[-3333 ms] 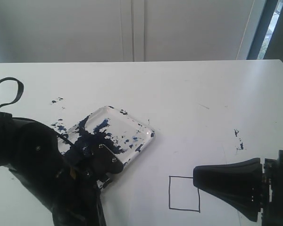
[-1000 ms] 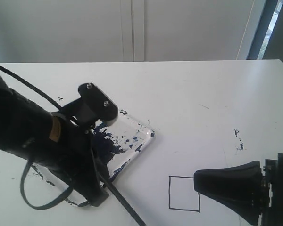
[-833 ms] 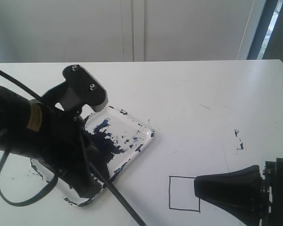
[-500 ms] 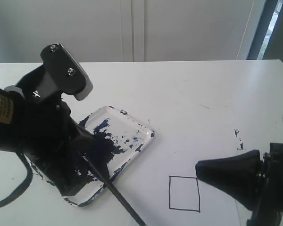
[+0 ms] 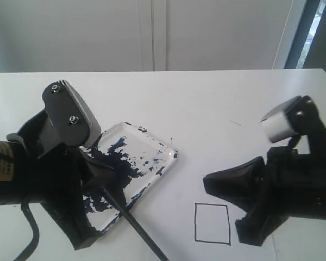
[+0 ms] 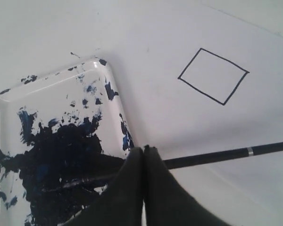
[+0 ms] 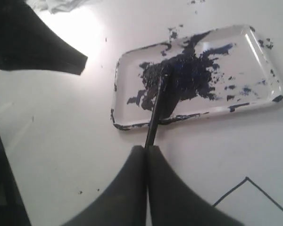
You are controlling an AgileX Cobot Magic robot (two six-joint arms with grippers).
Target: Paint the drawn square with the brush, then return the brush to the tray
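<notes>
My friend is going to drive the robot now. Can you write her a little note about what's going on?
Left tool: shut, empty, tips well above the table.
Right tool: shut, empty, near the square.
Brush: tip in the dark paint in the tray, handle sticking out over the rim.
Done: nothing painted; the square is white inside.
Left to do: paint the square, then put the brush back in the tray.

Brush over blue-smeared tray
</notes>
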